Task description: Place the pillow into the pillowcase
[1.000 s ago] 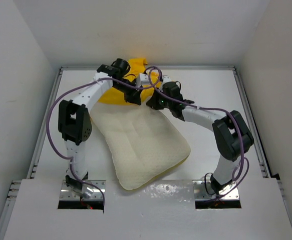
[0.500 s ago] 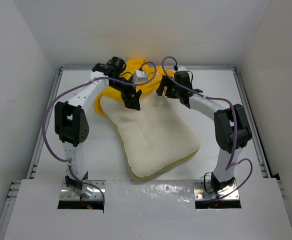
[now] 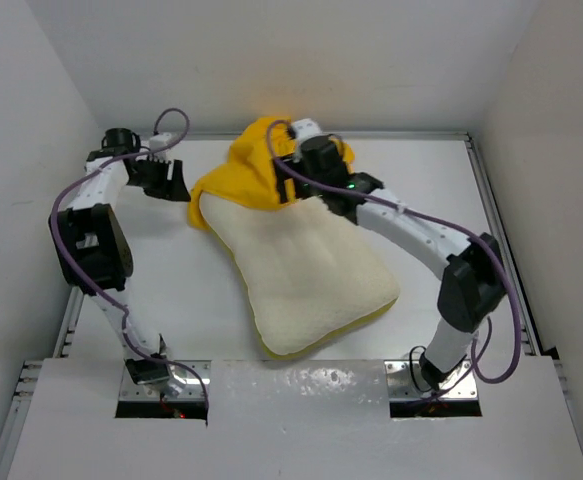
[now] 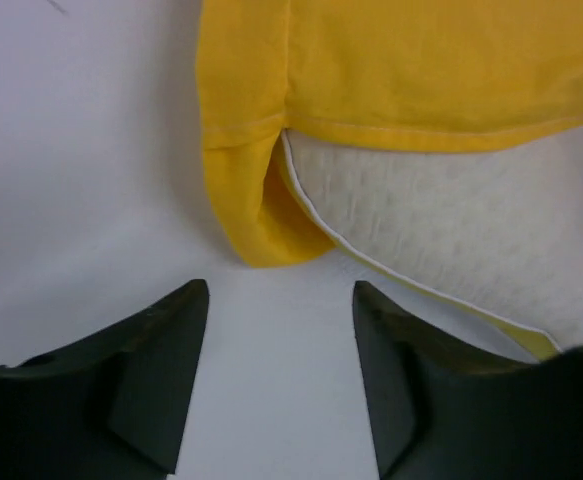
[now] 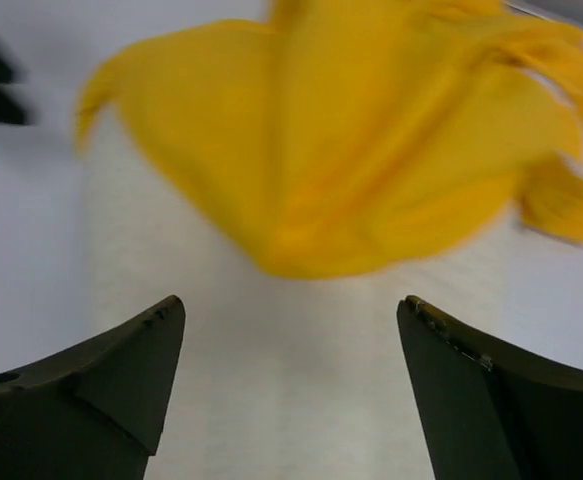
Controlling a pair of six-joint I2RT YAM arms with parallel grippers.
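Yellow pillowcase point(image 3: 239, 175) covers only the far end of the pillow point(image 3: 311, 270), so left gripper point(image 4: 281, 295) beside that end and right gripper point(image 5: 291, 305) above it move open-jawed, empty, probably to regrasp the hem.

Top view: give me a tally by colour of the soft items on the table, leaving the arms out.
Yellow: 1, the pillowcase
Cream-white: 1, the pillow
Total: 2
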